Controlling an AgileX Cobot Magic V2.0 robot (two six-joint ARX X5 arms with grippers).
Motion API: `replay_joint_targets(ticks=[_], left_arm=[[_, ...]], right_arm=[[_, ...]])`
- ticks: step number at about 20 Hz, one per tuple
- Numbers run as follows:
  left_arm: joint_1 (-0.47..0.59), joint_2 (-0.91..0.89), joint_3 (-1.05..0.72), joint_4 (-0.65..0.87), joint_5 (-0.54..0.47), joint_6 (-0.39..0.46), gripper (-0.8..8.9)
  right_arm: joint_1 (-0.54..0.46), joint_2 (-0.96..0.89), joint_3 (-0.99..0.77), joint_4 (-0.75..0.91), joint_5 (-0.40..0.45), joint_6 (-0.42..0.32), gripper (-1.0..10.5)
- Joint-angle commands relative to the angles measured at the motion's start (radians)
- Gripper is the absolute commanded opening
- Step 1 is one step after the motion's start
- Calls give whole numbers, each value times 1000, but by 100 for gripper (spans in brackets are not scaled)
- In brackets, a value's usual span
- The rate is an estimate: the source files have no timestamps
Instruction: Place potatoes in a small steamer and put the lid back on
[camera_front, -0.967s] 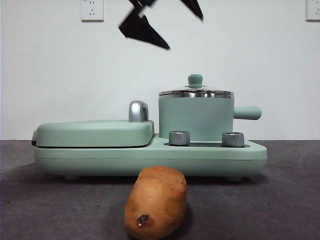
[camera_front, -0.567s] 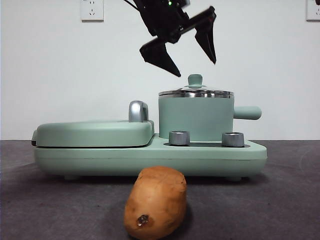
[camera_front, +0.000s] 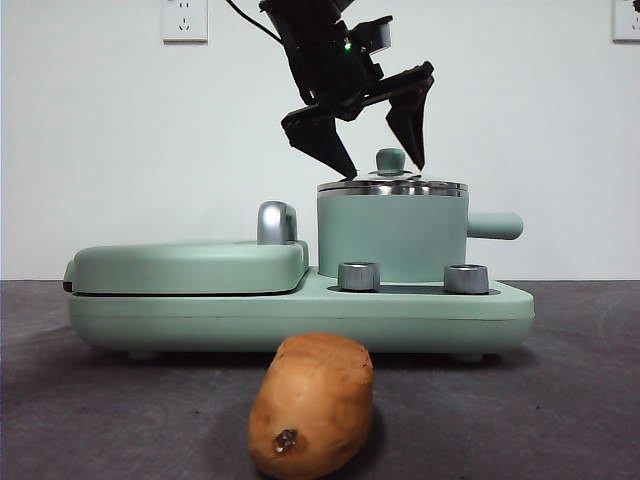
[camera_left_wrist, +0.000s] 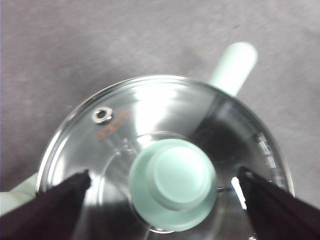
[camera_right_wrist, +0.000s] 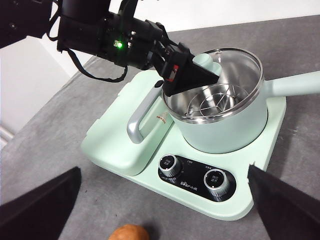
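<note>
The orange-brown potato (camera_front: 312, 405) lies on the dark table in front of the appliance, its dark spot facing the front camera; its tip also shows in the right wrist view (camera_right_wrist: 131, 233). The mint-green small steamer (camera_front: 392, 240) (camera_right_wrist: 225, 127) stands on the appliance with its lid (camera_front: 392, 187) (camera_left_wrist: 150, 107) on. My left gripper (camera_front: 384, 170) (camera_left_wrist: 164, 174) hangs open just above the lid, one jaw on each side of the green knob (camera_left_wrist: 173, 182), not touching it. My right gripper (camera_right_wrist: 164, 172) is open, raised in front of the appliance, off to the right, holding nothing.
The flat mint-green griddle cover (camera_front: 185, 265) with its chrome handle (camera_front: 277, 222) lies left of the steamer. Two steel dials (camera_front: 358, 276) (camera_front: 466, 278) sit on the base's front. The steamer's side handle (camera_front: 495, 225) points right.
My left gripper has come down from the top of the front view and shifted right, so its open jaws now straddle the lid knob. Potato, steamer and lid have not moved.
</note>
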Motion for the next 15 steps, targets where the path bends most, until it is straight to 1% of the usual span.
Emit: replay_joint_targets(ticks=[1, 3, 5, 7, 9, 10, 15], left_arm=[[-27, 37, 28, 8, -15, 63, 347], [-38, 37, 28, 17, -40, 72, 249], [-51, 37, 28, 19, -98, 92, 168], [-58, 37, 28, 19, -109, 111, 109], [-61, 37, 28, 19, -109, 111, 32], [-61, 37, 28, 18, -109, 111, 15], [-61, 37, 43, 24, -109, 106, 14]], right_arm=[[2, 5, 17, 5, 1, -15, 586], [2, 5, 17, 5, 1, -15, 587], [2, 5, 17, 5, 1, -15, 587], [2, 5, 17, 5, 1, -15, 587], [2, 5, 17, -2, 1, -14, 587], [2, 5, 17, -6, 1, -14, 586], [2, 5, 17, -17, 1, -15, 586]])
